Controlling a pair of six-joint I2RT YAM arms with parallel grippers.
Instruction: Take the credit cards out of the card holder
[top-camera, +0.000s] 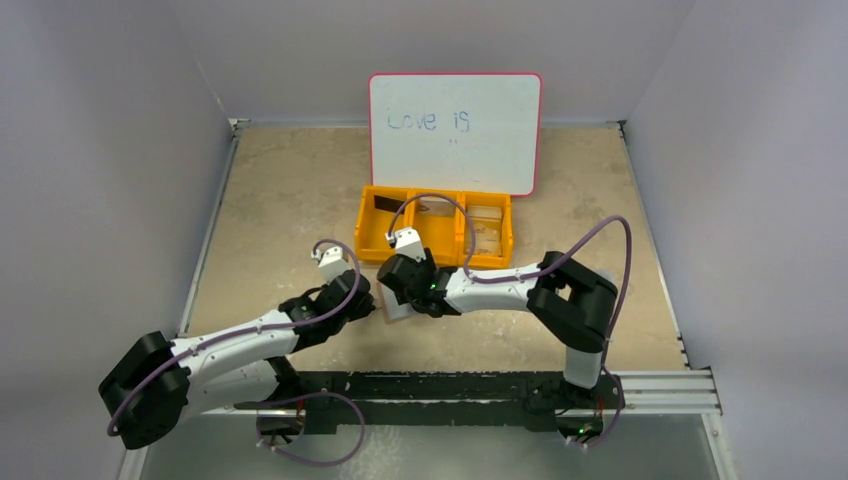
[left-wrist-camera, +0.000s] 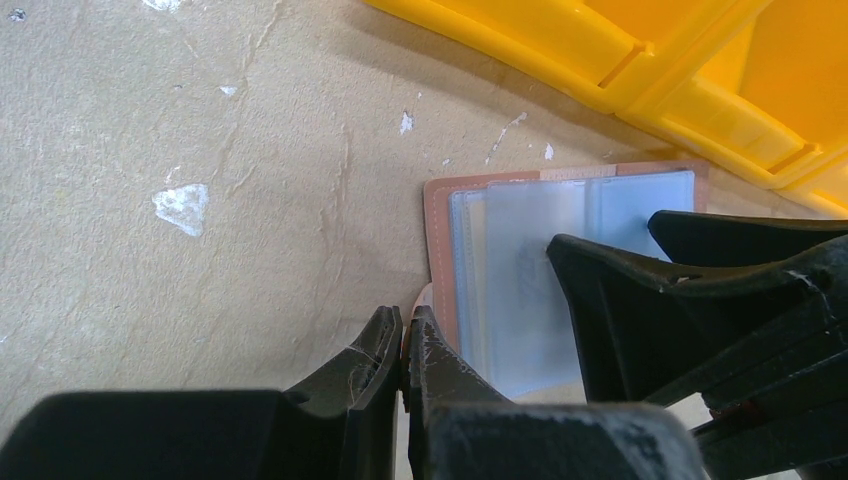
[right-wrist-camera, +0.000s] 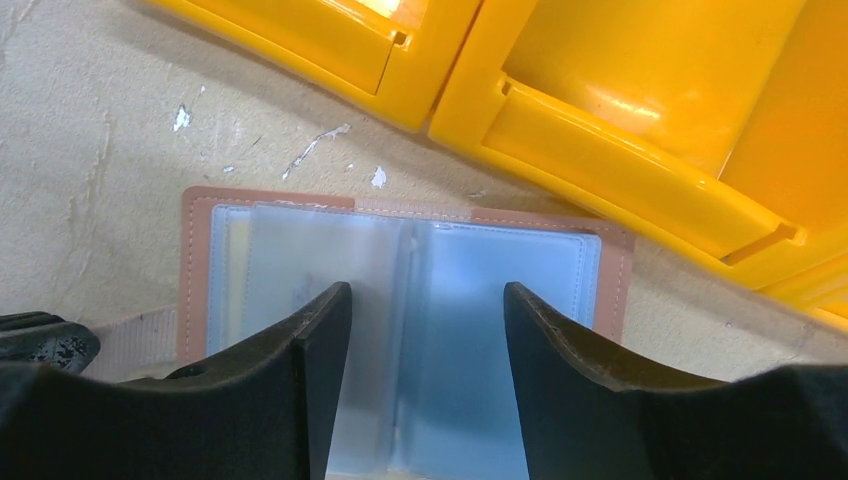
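The brown card holder (right-wrist-camera: 405, 215) lies open on the table just in front of the orange tray, its pale blue-grey clear pockets (right-wrist-camera: 470, 300) facing up. A faint pale card edge (right-wrist-camera: 236, 262) shows inside the left pocket. My right gripper (right-wrist-camera: 428, 295) is open, its fingers straddling the fold just above the pockets. My left gripper (left-wrist-camera: 403, 340) is shut on the pale strap (right-wrist-camera: 130, 340) at the holder's left edge. From the top view the holder (top-camera: 395, 310) is mostly hidden under both grippers. A black card (top-camera: 386, 205) lies in the tray's left compartment.
The orange three-compartment tray (top-camera: 435, 262) stands right behind the holder, with pale flat items in its middle and right compartments. A whiteboard (top-camera: 455, 130) leans against the back wall. Grey walls close the table on three sides.
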